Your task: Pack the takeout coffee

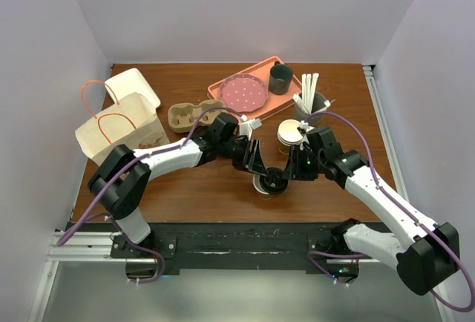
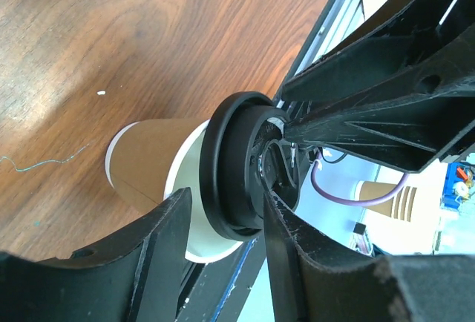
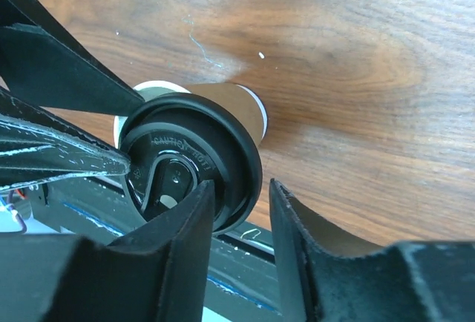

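Note:
The takeout coffee (image 1: 267, 182), a brown kraft cup (image 2: 148, 151) with a black sip lid (image 2: 230, 166), stands near the table's front edge. Both grippers meet at it. My left gripper (image 2: 226, 199) comes in from the left (image 1: 257, 168) and is part open at it, one finger on the lid's top and the other under the white rim. The lid looks slightly askew on the rim. My right gripper (image 3: 241, 188) comes in from the right (image 1: 291, 172). It straddles the lid's edge (image 3: 193, 159), one finger over the top, and a gap shows beside the other.
A paper bag (image 1: 119, 133) and a white box (image 1: 133, 84) stand at the left, with a pulp cup carrier (image 1: 185, 116) beside them. At the back is a pink tray (image 1: 223, 84) with a dotted plate (image 1: 243, 92) and a dark mug (image 1: 280, 79). A straw holder (image 1: 309, 99) and stacked cups (image 1: 291, 135) stand at the right.

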Controlling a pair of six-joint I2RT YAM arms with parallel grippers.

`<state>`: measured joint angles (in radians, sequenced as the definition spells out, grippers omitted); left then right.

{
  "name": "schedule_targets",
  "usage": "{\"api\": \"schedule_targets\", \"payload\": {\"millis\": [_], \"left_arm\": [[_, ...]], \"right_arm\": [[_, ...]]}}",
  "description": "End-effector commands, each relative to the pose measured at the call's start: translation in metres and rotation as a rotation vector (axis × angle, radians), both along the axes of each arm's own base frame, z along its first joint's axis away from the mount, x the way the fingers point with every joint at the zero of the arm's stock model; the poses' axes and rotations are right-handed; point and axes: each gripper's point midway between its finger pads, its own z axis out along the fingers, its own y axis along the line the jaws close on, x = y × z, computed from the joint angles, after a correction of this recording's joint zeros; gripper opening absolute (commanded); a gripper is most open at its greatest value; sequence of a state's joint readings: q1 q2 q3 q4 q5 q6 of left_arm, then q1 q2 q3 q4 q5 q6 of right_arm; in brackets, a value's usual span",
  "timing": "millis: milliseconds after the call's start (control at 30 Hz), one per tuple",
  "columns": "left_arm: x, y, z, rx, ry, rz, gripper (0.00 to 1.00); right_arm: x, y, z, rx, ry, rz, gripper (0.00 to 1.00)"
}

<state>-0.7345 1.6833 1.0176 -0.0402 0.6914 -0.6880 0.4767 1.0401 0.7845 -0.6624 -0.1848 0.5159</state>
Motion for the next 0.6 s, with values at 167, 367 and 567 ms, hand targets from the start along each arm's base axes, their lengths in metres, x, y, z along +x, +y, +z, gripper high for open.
{"api": "schedule_targets", "payload": {"millis": [167, 367, 567], "left_arm": [[0.007, -0.011, 0.044, -0.089, -0.089, -0.01, 0.49], [0.008, -0.011, 0.053, -0.095, -0.108, -0.008, 0.49], [0.014, -0.01, 0.062, -0.085, -0.14, 0.01, 0.49]], "right_arm": [[0.002, 0.012, 0.011, 0.077, -0.031, 0.028, 0.33], [-0.001, 0.016, 0.009, 0.103, -0.02, 0.029, 0.31], [-0.004, 0.016, 0.005, 0.116, -0.008, 0.019, 0.3]]}}
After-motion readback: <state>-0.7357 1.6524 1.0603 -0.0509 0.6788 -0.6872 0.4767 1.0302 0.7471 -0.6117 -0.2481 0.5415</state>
